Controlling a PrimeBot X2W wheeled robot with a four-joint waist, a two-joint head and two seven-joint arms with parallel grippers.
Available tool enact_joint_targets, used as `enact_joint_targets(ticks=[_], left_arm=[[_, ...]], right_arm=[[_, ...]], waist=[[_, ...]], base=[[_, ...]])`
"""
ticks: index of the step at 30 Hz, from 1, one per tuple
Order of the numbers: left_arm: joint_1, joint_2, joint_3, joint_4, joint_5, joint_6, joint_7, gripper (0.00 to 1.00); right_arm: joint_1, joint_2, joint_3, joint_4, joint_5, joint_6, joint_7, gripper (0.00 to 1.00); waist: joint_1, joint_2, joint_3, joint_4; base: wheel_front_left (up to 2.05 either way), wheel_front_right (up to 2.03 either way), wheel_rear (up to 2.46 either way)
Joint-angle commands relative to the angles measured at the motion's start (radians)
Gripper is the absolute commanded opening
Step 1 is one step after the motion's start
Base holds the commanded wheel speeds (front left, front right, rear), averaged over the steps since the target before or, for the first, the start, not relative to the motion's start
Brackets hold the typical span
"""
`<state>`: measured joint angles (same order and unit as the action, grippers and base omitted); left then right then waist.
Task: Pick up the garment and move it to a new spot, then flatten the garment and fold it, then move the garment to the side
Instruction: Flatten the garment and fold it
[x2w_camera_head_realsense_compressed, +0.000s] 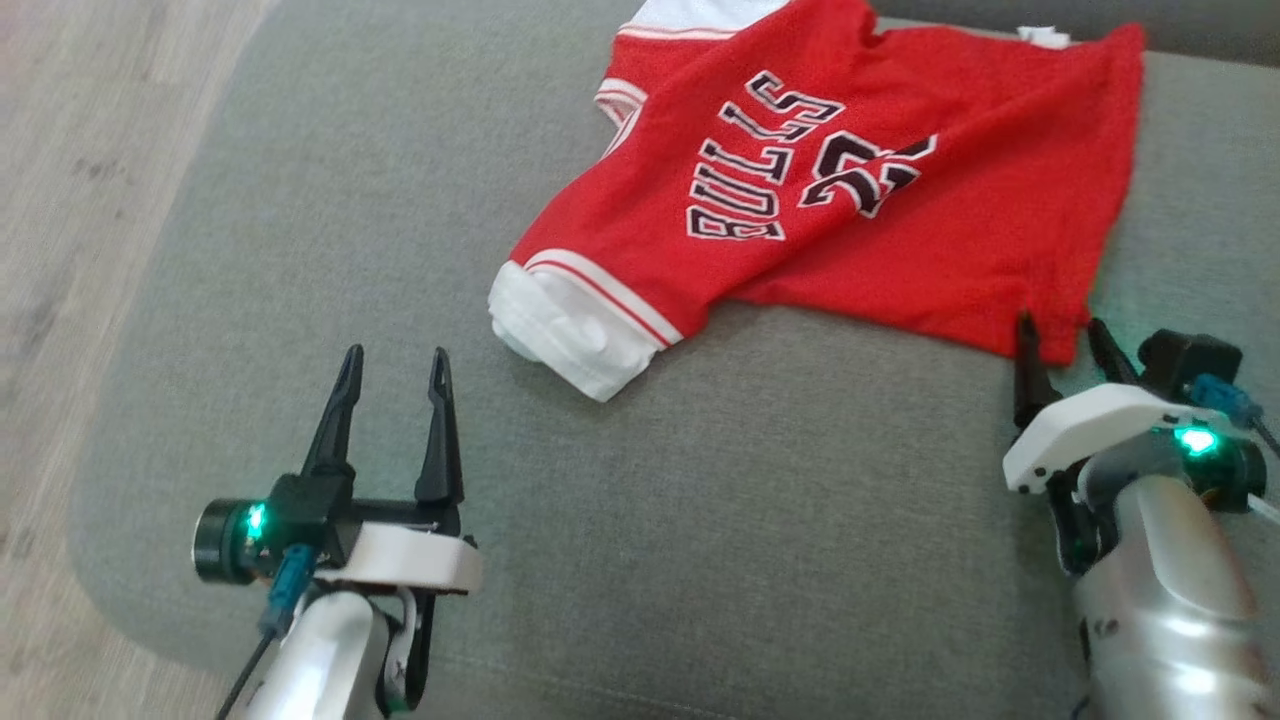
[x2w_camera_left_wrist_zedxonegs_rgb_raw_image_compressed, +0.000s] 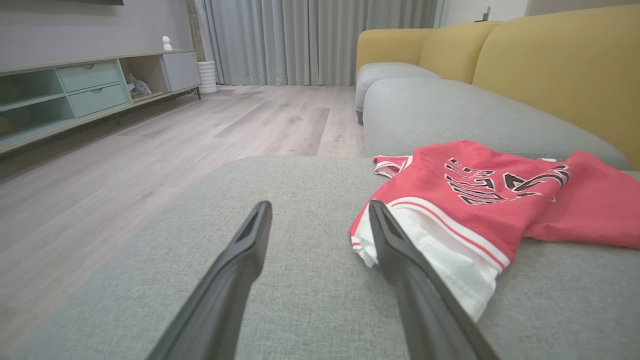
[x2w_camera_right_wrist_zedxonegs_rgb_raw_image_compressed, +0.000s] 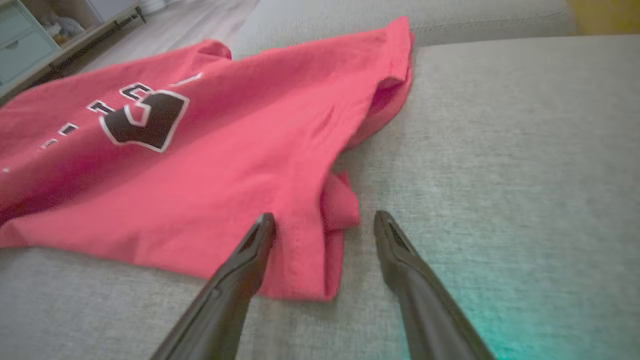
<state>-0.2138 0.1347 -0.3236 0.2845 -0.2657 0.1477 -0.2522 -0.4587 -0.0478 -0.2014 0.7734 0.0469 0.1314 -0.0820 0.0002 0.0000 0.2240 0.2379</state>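
Red shirt (x2w_camera_head_realsense_compressed: 850, 200) lies spread and rumpled across the far side of the grey sofa seat (x2w_camera_head_realsense_compressed: 700, 520), lettering up, with one white-trimmed sleeve (x2w_camera_head_realsense_compressed: 570, 335) pointing back toward the robot. Left tool (x2w_camera_head_realsense_compressed: 395, 365) hovers over bare cushion just beside that sleeve, fingers spread wide, nothing in them. Over on the right, the right tool (x2w_camera_head_realsense_compressed: 1060, 335) is released too, jaws apart and straddling the shirt's near corner: one finger over the red hem, the other over grey fabric. Whether it touches the cloth, can't tell. Wood floor (x2w_camera_head_realsense_compressed: 60, 200) runs off to the left.
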Motion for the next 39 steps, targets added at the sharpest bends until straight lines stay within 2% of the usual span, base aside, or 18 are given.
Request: enact_joint_targets(ticks=[1,7,8,9,10,15,19,25,31,32,33,35,39], left_arm=[[-0.046,0.007,0.041,-0.026,0.01,-0.005,-0.009,1.0],[-0.06,-0.008,0.061,-0.016,0.024,-0.018,-0.009,1.0],[-0.06,-0.01,0.065,-0.015,0.027,-0.018,-0.009,1.0],[-0.06,-0.011,0.069,-0.013,0.03,-0.02,-0.009,1.0],[-0.059,-0.013,0.072,-0.011,0.033,-0.022,-0.009,1.0],[-0.052,-0.015,0.092,-0.004,0.044,-0.029,-0.009,1.0],[-0.036,-0.015,0.109,-0.005,0.051,-0.032,-0.009,1.0],[-0.008,-0.019,0.127,-0.003,0.061,-0.036,-0.009,1.0],[0.013,-0.028,0.133,-0.001,0.068,-0.041,-0.009,1.0],[0.014,-0.03,0.133,-0.001,0.069,-0.043,-0.009,1.0],[0.014,-0.031,0.134,0.0,0.07,-0.045,-0.009,1.0],[0.012,-0.033,0.134,0.002,0.073,-0.048,-0.01,1.0],[0.007,-0.034,0.135,0.004,0.081,-0.054,-0.01,1.0]], right_arm=[[-0.035,-0.002,0.015,-0.011,-0.016,-0.001,-0.007,1.0],[-0.124,-0.002,-0.011,0.132,-0.07,-0.001,-0.028,1.0],[-0.136,-0.002,-0.008,0.155,-0.071,-0.001,-0.033,0.72],[-0.147,-0.002,-0.009,0.176,-0.07,-0.001,-0.041,0.07],[-0.157,-0.002,-0.009,0.195,-0.067,-0.001,-0.052,0.0],[-0.178,-0.002,0.001,0.263,-0.035,-0.001,-0.117,0.0],[-0.16,-0.002,-0.024,0.268,-0.031,-0.001,-0.152,0.0],[-0.093,-0.002,-0.113,0.209,-0.063,-0.001,-0.162,0.0],[-0.015,-0.002,-0.196,0.105,-0.112,-0.001,-0.11,0.0],[-0.004,-0.002,-0.209,0.081,-0.127,-0.001,-0.102,0.19],[0.005,-0.002,-0.217,0.057,-0.138,-0.001,-0.099,1.0],[0.015,-0.002,-0.184,0.012,-0.14,-0.001,-0.11,1.0],[0.041,-0.002,-0.022,-0.086,-0.017,-0.001,-0.153,1.0]], waist=[[-0.0002,0.0,0.017,0.017],[-0.0002,0.0,0.026,0.019],[-0.0002,0.0,0.025,0.015],[-0.0002,0.0,0.022,0.009],[-0.0002,0.0,0.018,0.003],[-0.0002,0.0,-0.018,-0.038],[-0.0002,0.0,-0.061,-0.078],[-0.0002,0.0,-0.121,-0.125],[-0.0002,0.0,-0.152,-0.149],[-0.0002,0.0,-0.153,-0.15],[-0.0002,0.0,-0.155,-0.151],[-0.0002,0.0,-0.157,-0.154],[-0.0002,0.0,-0.155,-0.169]], base=[[0.0,0.0,0.0],[0.0,0.0,0.0],[0.0,0.0,0.0],[0.0,0.0,0.0],[0.0,0.0,0.0],[0.0,0.0,0.0],[0.0,0.0,0.0],[0.0,0.0,0.0],[0.0,0.0,0.0],[0.0,0.0,0.0],[0.0,0.0,0.0],[0.0,0.0,0.0],[0.0,0.0,0.0]])
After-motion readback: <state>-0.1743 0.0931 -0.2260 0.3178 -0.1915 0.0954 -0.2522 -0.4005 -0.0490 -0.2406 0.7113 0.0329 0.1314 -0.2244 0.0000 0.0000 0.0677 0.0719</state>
